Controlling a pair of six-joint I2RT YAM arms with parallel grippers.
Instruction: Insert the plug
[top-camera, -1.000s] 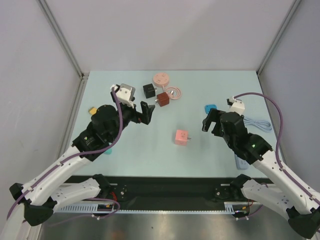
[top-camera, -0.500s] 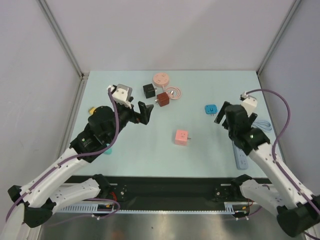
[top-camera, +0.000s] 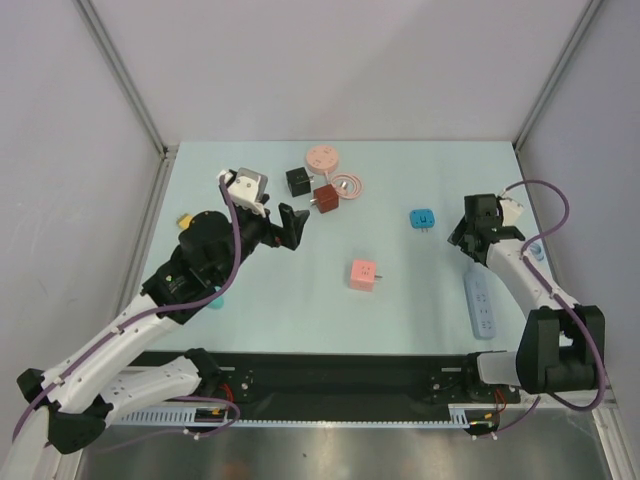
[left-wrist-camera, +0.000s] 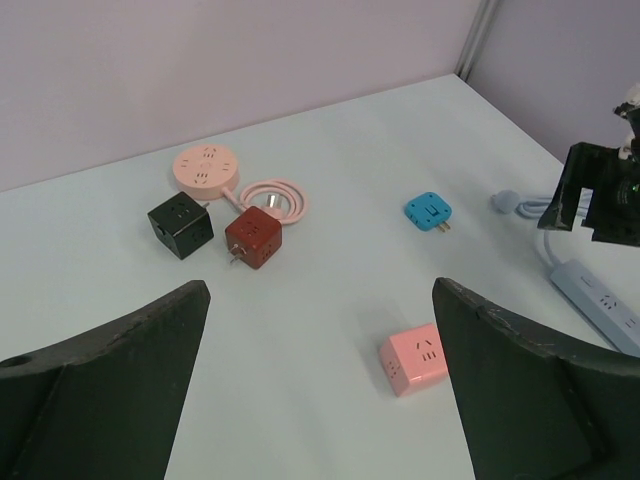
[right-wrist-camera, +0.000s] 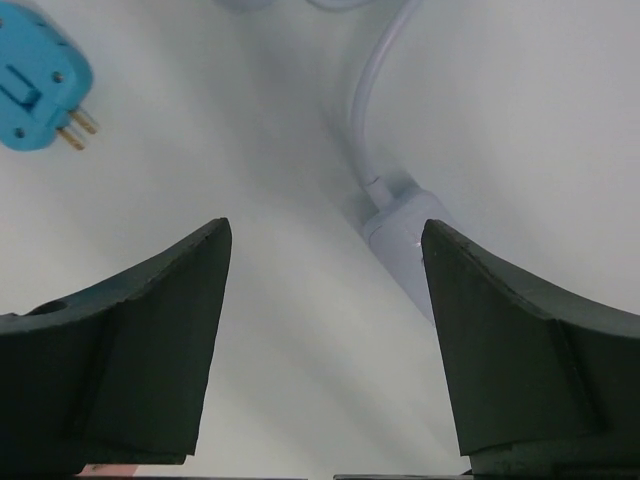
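At centre left of the overhead view, the left gripper (top-camera: 291, 226) hovers with jaws spread wide and empty, short of the pink cube adapter (top-camera: 363, 274) at mid-frame. Further right, the blue plug (top-camera: 422, 218) lies loose on the table (top-camera: 400, 320). Just beside it the right gripper (top-camera: 466, 232), jaws parted and grasping nothing, hangs over the cord end of the white power strip (top-camera: 481, 305).

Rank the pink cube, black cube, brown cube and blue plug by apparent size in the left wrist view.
1. pink cube, though nearest the camera.
2. black cube and brown cube, too alike to split.
3. blue plug, clearly smallest.
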